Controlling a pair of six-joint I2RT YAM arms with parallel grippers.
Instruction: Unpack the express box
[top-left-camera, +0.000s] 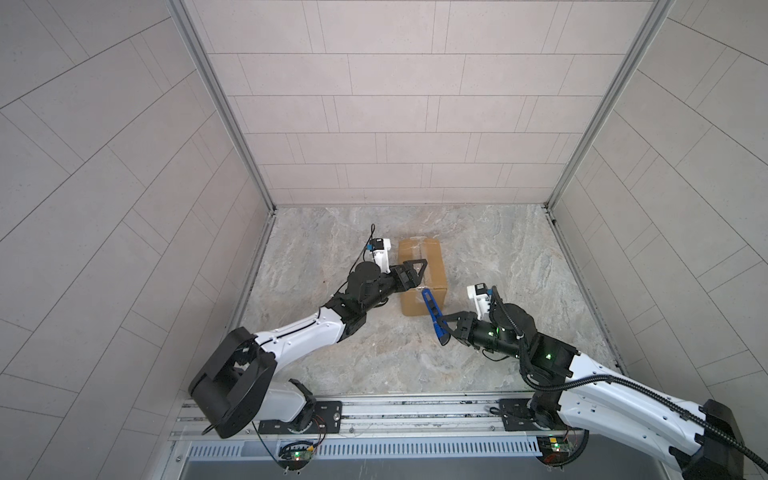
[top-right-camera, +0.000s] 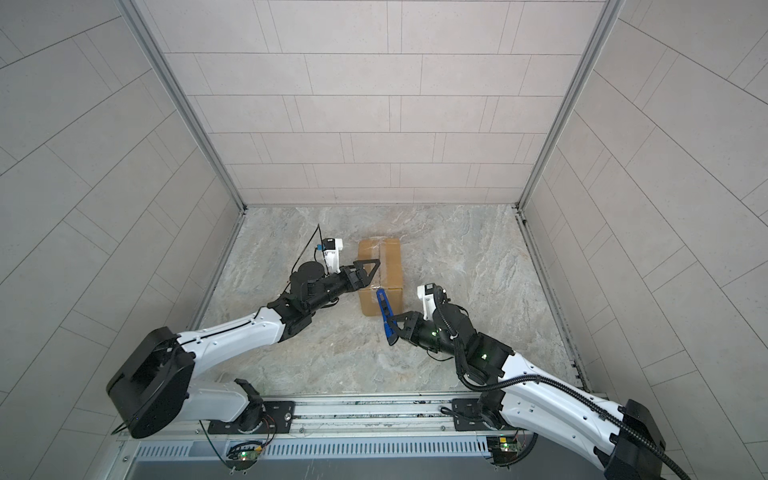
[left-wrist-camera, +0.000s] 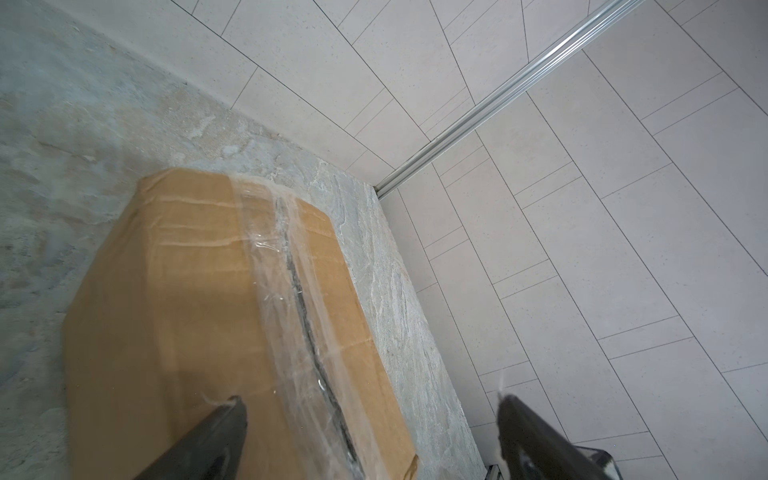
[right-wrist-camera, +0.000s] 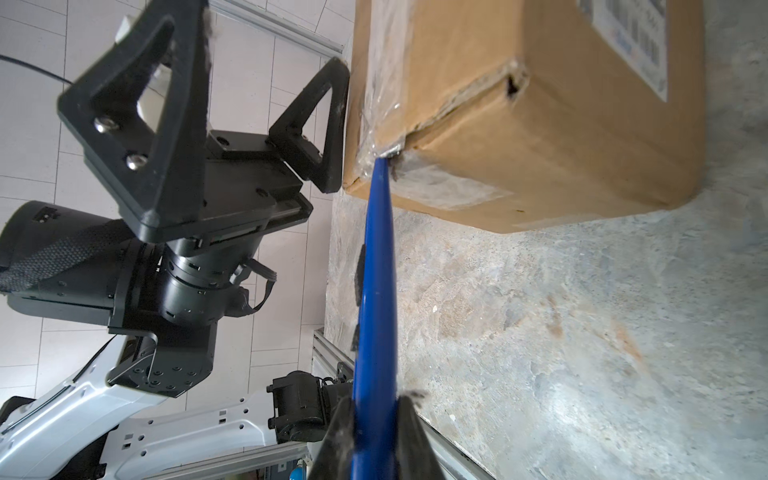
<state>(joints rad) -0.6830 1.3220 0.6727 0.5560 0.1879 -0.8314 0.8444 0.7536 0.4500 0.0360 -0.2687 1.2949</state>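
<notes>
Touching one express box (top-left-camera: 432, 257): one blue cutter (top-left-camera: 432, 312), clamped in right pincer (right-wrist-camera: 376, 402)

We find only one printed thing: a white label (right-wrist-camera: 627, 41) stuck on one face of the express box (right-wrist-camera: 540, 137), seen in the right wrist view. It carries dark barcode stripes and a patch of blue print, but it is too blurred for us to read any letters or digits. We can read no writing elsewhere
</notes>
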